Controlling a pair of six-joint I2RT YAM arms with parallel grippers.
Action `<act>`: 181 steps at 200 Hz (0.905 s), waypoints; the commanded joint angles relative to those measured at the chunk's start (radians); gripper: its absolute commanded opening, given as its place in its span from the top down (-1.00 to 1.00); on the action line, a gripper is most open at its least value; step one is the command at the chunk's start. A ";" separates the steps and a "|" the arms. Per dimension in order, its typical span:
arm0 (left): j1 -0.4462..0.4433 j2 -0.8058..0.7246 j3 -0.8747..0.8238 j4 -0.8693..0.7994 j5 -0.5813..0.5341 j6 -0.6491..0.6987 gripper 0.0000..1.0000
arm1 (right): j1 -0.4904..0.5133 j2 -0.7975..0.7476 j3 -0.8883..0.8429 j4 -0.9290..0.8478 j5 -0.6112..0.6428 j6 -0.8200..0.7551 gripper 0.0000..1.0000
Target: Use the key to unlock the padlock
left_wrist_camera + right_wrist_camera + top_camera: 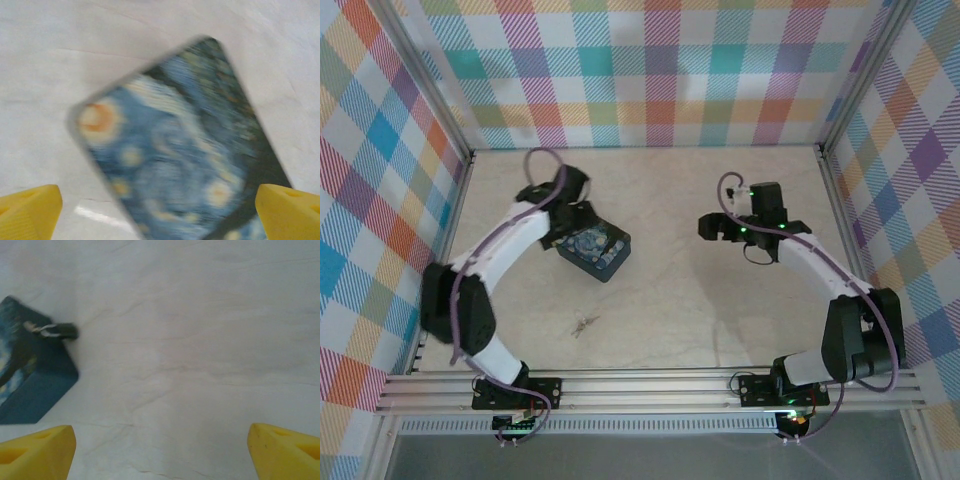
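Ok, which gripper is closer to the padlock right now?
Left. The left gripper hovers over the box carrying the padlock; the right gripper sits well off to the right.

Top view looks down on whole table (700,290), left wrist close over box (170,150), right wrist shares box.

One dark blue swirl-painted box (593,250), one tiny dark silver-shackled padlock (59,330), and one spindly brownish metal key (585,323).

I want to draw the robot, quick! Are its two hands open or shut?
Left gripper: open, holding nothing, by the blue box.
Right gripper: open, holding nothing.
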 commanded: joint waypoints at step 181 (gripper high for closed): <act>0.034 0.366 0.093 0.463 0.405 -0.169 -0.95 | 0.355 0.448 0.164 0.406 -0.248 0.223 -0.64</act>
